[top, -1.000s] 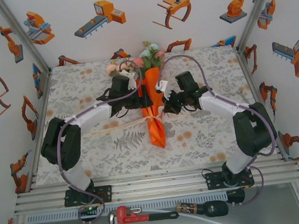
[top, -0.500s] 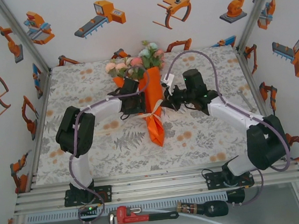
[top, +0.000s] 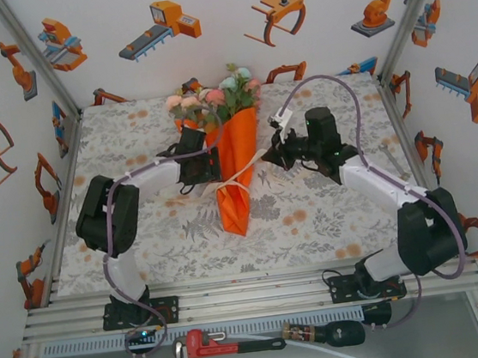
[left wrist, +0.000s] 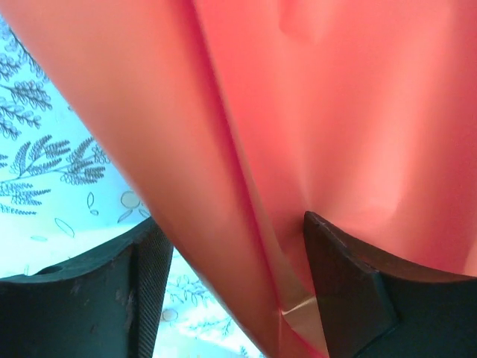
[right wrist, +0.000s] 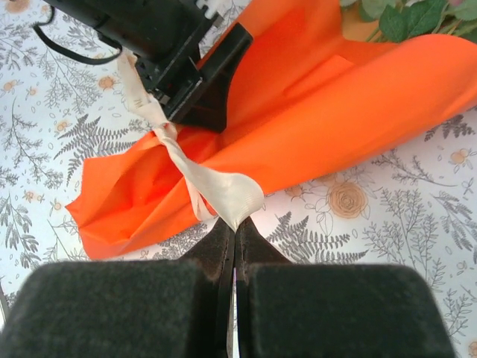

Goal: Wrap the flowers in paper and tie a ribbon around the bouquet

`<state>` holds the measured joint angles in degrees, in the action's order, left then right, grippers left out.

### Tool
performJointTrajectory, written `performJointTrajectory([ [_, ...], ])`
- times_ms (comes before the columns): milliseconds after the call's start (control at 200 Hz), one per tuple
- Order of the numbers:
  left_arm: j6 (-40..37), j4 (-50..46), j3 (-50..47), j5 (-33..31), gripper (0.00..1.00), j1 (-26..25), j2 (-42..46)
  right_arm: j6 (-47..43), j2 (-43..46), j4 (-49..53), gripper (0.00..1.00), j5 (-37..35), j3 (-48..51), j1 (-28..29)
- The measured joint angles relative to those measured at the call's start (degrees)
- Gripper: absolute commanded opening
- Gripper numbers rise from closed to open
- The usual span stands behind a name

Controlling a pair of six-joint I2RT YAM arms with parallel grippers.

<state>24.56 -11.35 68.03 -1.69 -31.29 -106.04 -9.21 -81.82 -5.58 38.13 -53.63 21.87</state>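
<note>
Pinching the free end of the ribbon (right wrist: 222, 192), my right gripper (right wrist: 235, 226) is pressed tight together. The strip runs from it to a twist around the narrow waist of the bouquet (top: 235, 158), which lies mid-surface (top: 329, 212) with its flowers (top: 213, 100) toward the far wall. My left gripper (left wrist: 231, 246) stands spread, straddling a fold of the orange paper (left wrist: 335, 112).

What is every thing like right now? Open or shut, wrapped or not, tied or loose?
flowers, wrapped, heads sticking out of the wide end
paper, rolled into a cone round them, lying on the table
ribbon, wound round the cone, crossed over, still loose
left pincer, open, astride the cone
right pincer, shut on the ribbon's end
</note>
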Motion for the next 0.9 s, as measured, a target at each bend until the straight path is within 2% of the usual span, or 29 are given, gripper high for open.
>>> performJointTrajectory([
  [140,-2.38,-0.09,-1.22,3.02,0.73,1.95,7.37,-1.11,-1.92,2.86,0.0,-0.04,0.0,0.0],
  [310,-12.96,0.33,-3.63,9.66,0.73,3.58,16.94,-1.97,-3.63,3.69,0.0,0.02,-0.02,0.0],
  [506,-24.87,-3.45,-8.81,16.35,0.75,2.95,17.33,-2.25,-5.4,3.85,0.0,0.02,-0.13,0.0],
  [721,-31.65,-5.05,-12.04,16.44,0.77,2.49,15.1,-3.17,-6.03,5.14,0.0,0.48,-1.25,0.0],
  [821,-32.85,-5.27,-9.97,16.17,0.68,2.32,11.93,-3.45,-6.14,5.4,0.0,0.87,-1.84,0.0],
  [861,-32.98,-5.38,-9.18,15.96,0.56,2.19,10.69,-3.48,-6.14,5.4,0.0,0.92,-1.95,0.0],
  [896,-33.07,-5.66,-8.46,15.76,0.42,2.05,9.75,-3.45,-6.14,5.4,0.0,0.96,-2.08,0.0],
])
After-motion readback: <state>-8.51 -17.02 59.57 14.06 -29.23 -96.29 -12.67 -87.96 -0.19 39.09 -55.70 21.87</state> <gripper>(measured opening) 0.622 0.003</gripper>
